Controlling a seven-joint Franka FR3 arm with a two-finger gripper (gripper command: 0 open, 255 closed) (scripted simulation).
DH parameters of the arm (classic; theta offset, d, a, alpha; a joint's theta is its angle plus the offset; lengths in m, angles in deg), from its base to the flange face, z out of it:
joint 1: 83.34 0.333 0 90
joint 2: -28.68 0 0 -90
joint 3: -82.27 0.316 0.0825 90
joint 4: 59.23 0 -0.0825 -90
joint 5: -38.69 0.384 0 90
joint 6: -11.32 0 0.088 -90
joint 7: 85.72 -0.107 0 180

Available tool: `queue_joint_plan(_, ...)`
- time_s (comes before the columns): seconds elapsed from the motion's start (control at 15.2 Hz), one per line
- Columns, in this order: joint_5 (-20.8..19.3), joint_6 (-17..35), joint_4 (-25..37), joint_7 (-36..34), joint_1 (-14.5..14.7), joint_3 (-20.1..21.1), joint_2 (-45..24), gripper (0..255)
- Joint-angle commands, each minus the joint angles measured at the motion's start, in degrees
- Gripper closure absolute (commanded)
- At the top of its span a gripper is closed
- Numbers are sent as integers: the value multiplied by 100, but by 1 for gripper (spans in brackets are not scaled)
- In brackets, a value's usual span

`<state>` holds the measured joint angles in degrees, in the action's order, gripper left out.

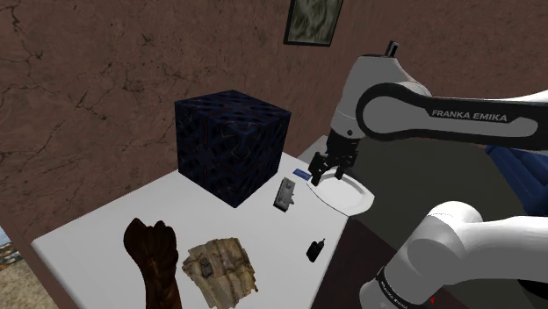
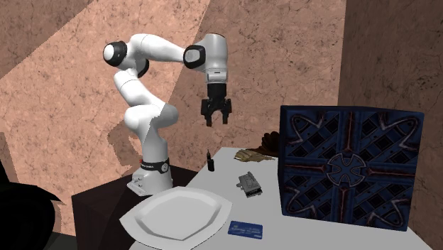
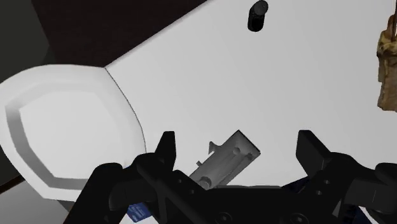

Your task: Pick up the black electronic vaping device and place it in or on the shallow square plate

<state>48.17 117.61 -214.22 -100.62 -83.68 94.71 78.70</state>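
Note:
The black vaping device (image 1: pixel 314 249) is a small upright piece standing near the white table's edge, close to the stand; it also appears in the second exterior view (image 2: pixel 210 161) and far ahead of the fingers in the wrist view (image 3: pixel 257 15). The shallow white plate (image 1: pixel 349 195) (image 2: pixel 177 216) (image 3: pixel 63 133) lies at the table's corner. My gripper (image 1: pixel 329 167) (image 2: pixel 215 119) (image 3: pixel 238 146) hangs open in the air with nothing between its fingers, above the plate's edge and a grey metal piece, well away from the vaping device.
A grey metal piece (image 1: pixel 284 194) (image 3: pixel 226 159) lies under the gripper beside the plate. A blue card (image 1: pixel 301 173) (image 2: pixel 245 229) sits near the plate. A large dark blue patterned box (image 1: pixel 233 145) stands behind. A brown object (image 1: pixel 154 259) and a tan crumpled one (image 1: pixel 219 268) lie farther along the table.

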Motion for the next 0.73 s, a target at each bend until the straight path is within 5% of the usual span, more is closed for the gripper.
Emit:
queue_joint_plan(0.0,177,159,-268,-307,34,180,-25,0)
queue_joint_plan(0.66,1351,1370,-1381,-1738,412,1172,-770,0)
